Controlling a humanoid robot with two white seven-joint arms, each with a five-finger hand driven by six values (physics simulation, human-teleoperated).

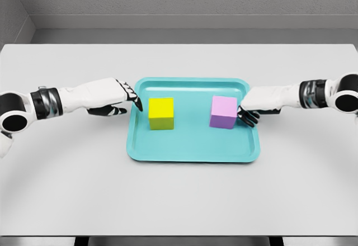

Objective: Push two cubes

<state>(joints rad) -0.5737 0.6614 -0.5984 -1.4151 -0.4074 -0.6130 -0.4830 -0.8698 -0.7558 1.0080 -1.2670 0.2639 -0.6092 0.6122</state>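
The right hand (253,110), reaching in from the right edge of the frame, has its dark fingertips bent loosely at the right face of the purple cube (224,112), touching it or just short of touching, and it grasps nothing. The left hand (114,99) comes in from the left of the frame with relaxed, slightly spread fingers, also empty; its fingertips hang over the left rim of the teal tray (193,152), near the yellow cube (161,113) but apart from it. Both cubes stand upright inside the tray at mid-frame, yellow to the left and purple to the right, with a bare strip of tray between them; the tray lies on the grey table (179,195). The likely trouble is uneven contact: a push from fingertips set high or off-centre on a face could turn or tip a cube instead of sliding it. The left fingers could also catch on the raised rim and drag the whole tray, shifting both cubes. If the hands press inward at different rates, one cube may strike the other askew and push it out of line
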